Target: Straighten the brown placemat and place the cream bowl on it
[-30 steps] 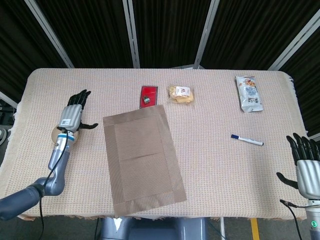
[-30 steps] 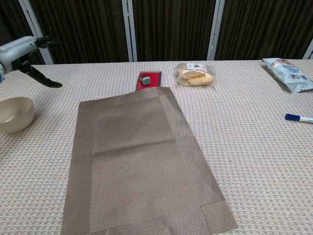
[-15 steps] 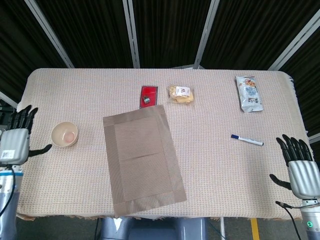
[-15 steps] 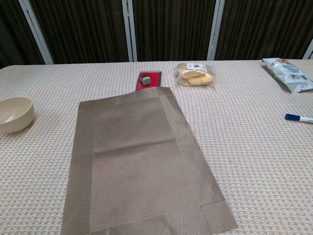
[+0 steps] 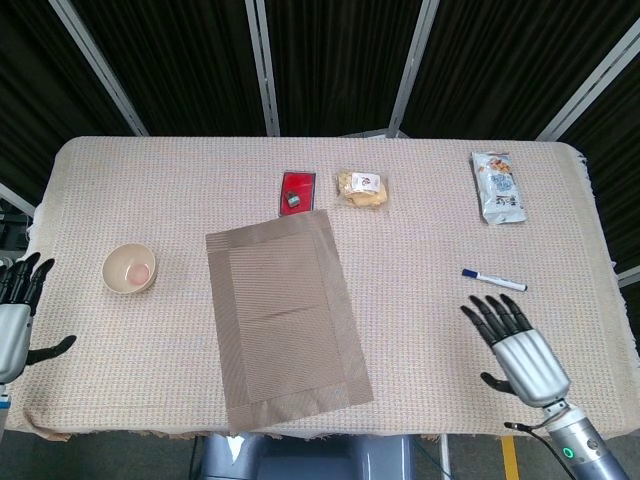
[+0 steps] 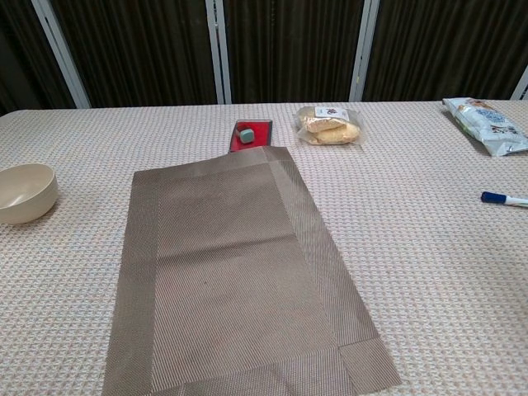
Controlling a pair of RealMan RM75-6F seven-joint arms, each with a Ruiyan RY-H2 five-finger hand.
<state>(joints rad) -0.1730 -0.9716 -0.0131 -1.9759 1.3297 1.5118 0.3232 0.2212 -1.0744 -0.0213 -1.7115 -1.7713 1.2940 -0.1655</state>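
The brown placemat (image 5: 285,315) (image 6: 235,276) lies askew in the middle of the table, its long side running front to back and tilted a little. The cream bowl (image 5: 129,268) (image 6: 25,191) stands upright on the cloth, to the left of the mat and apart from it. My left hand (image 5: 14,320) hovers at the table's left edge, fingers spread and empty, well short of the bowl. My right hand (image 5: 520,345) is over the front right of the table, fingers spread, holding nothing. Neither hand shows in the chest view.
A red tray (image 5: 297,190) with a small grey block touches the mat's far edge. A snack packet (image 5: 362,187) lies beside it. A white food bag (image 5: 497,186) lies at the back right, and a blue-capped marker (image 5: 494,280) at mid right.
My left hand has left the bowl and drawn back to the table's left edge. My right hand has moved inward from the right edge over the table. Bowl and mat have not moved.
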